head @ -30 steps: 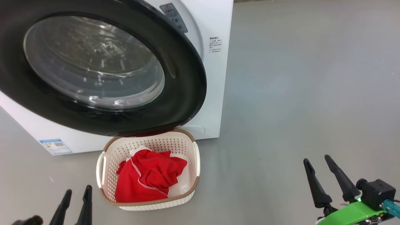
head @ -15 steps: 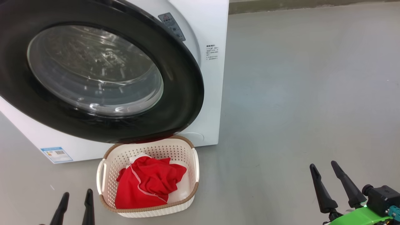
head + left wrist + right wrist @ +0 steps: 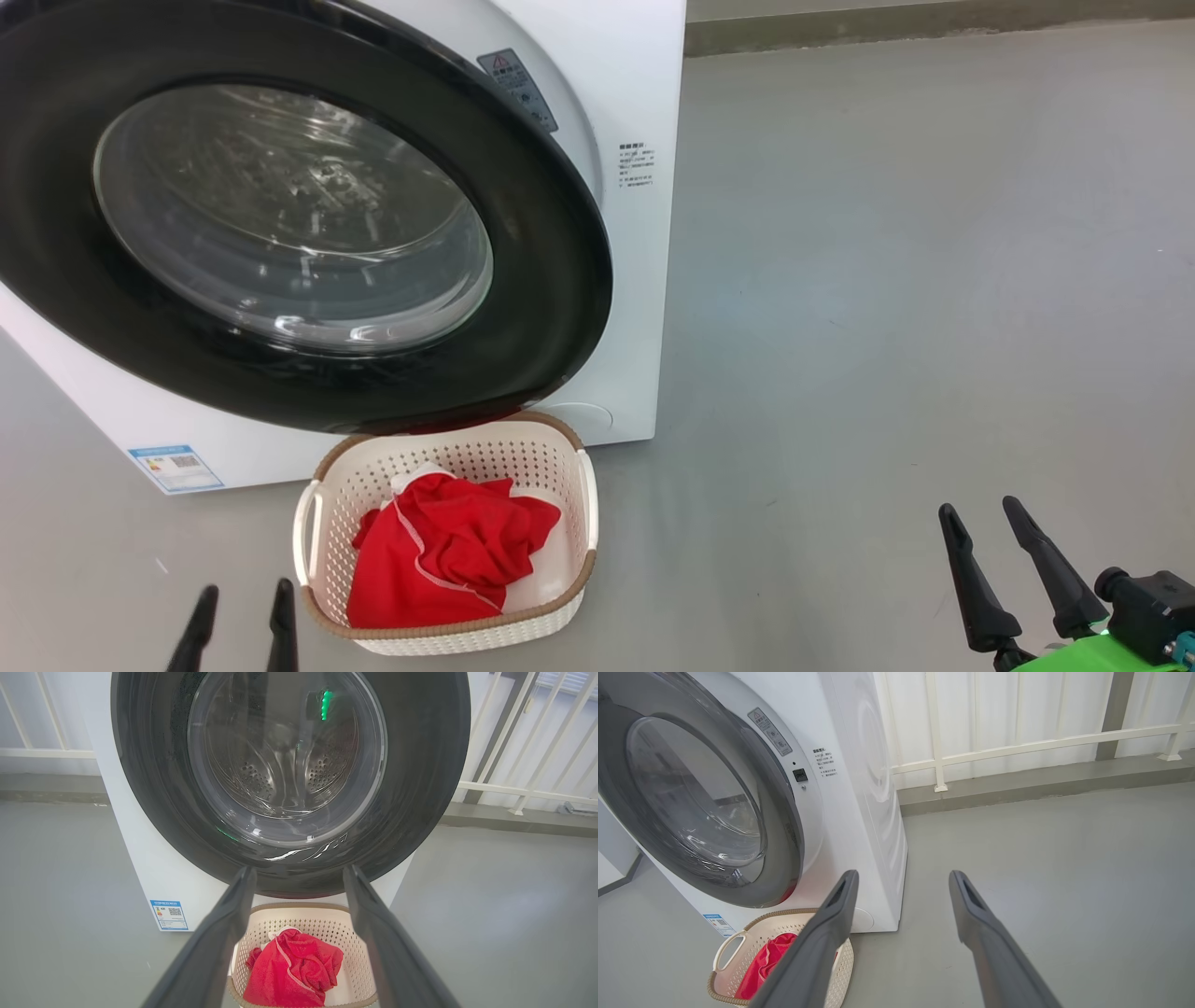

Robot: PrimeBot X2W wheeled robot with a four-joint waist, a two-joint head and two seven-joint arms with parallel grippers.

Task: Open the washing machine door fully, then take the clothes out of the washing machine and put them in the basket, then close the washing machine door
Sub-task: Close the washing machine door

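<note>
Two empty hands near, full basket [image 3: 485, 462] beyond, round door behind.
Left hand [image 3: 245, 588] and right hand [image 3: 979, 505] hang low over the grey floor [image 3: 887, 327], fingers spread wide, holding nothing. Between them and farther off, the basket holds the red clothes [image 3: 448, 551]. Behind it, the washing machine door [image 3: 551, 280] stands open. Since a second ago the camera has shifted; the clothes lie unchanged.

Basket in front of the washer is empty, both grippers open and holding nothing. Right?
Not quite. The basket isn't empty: the clothes, red, lie in it, as the head view shows. The rest holds: it stands in front of the washing machine, and the left gripper and right gripper are open, holding nothing.
</note>
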